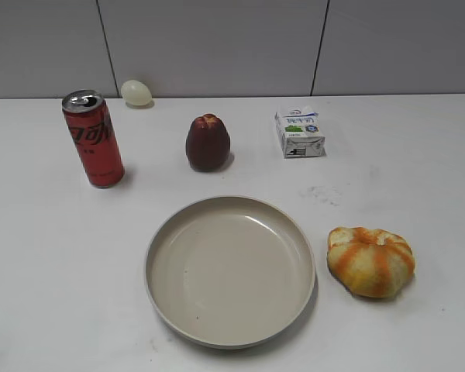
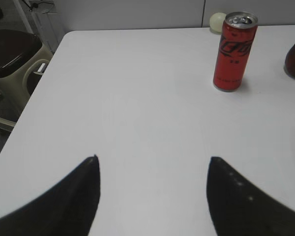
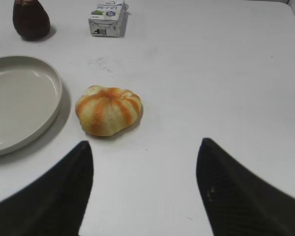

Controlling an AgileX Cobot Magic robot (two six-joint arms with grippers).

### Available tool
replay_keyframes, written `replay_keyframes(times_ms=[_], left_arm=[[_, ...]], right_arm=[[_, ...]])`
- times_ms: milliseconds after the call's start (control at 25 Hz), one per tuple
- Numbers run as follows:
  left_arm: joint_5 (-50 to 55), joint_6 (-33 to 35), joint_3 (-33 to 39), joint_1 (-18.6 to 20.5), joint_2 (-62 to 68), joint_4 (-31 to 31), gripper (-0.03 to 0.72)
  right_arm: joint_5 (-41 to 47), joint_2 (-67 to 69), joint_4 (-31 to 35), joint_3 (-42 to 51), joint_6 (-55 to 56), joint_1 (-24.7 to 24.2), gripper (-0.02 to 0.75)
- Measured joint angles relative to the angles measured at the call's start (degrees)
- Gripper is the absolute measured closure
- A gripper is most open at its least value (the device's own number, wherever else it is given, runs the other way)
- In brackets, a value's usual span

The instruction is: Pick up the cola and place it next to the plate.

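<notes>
The cola [image 1: 93,139] is a tall slim red can with a silver top. It stands upright at the back left of the white table, and it also shows in the left wrist view [image 2: 234,51]. The plate [image 1: 230,270] is a wide beige dish at the front middle; its rim shows in the right wrist view [image 3: 54,86]. My left gripper [image 2: 152,160] is open and empty, well short of the cola. My right gripper [image 3: 145,142] is open and empty, near an orange-striped bread roll. Neither gripper shows in the exterior view.
A dark red fruit [image 1: 208,142] stands behind the plate. A small white-and-blue carton [image 1: 299,132] sits at the back right. An orange-striped bread roll lies right of the plate. A pale egg [image 1: 136,92] rests by the wall. A chair [image 2: 12,54] stands beyond the table's left edge.
</notes>
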Motion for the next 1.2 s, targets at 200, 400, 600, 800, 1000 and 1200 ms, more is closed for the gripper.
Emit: replay_keyframes(times_ms=[200, 400, 600, 800, 1000, 1200], left_arm=[[0.0, 0.0, 0.0, 0.0, 0.0, 0.0, 0.174], [0.0, 0.0, 0.0, 0.0, 0.0, 0.0, 0.175], [0.0, 0.1, 0.0, 0.0, 0.0, 0.0, 0.177], [0.0, 0.1, 0.0, 0.0, 0.0, 0.0, 0.178], [0.0, 0.1, 0.0, 0.0, 0.0, 0.0, 0.178], [0.0, 0.1, 0.0, 0.0, 0.0, 0.0, 0.178]], right_arm=[[0.0, 0.0, 0.0, 0.0, 0.0, 0.0, 0.206], [0.0, 0.0, 0.0, 0.0, 0.0, 0.0, 0.206], [0.0, 0.0, 0.0, 0.0, 0.0, 0.0, 0.206], [0.0, 0.0, 0.0, 0.0, 0.0, 0.0, 0.206], [0.0, 0.0, 0.0, 0.0, 0.0, 0.0, 0.206], [0.0, 0.0, 0.0, 0.0, 0.0, 0.0, 0.206]])
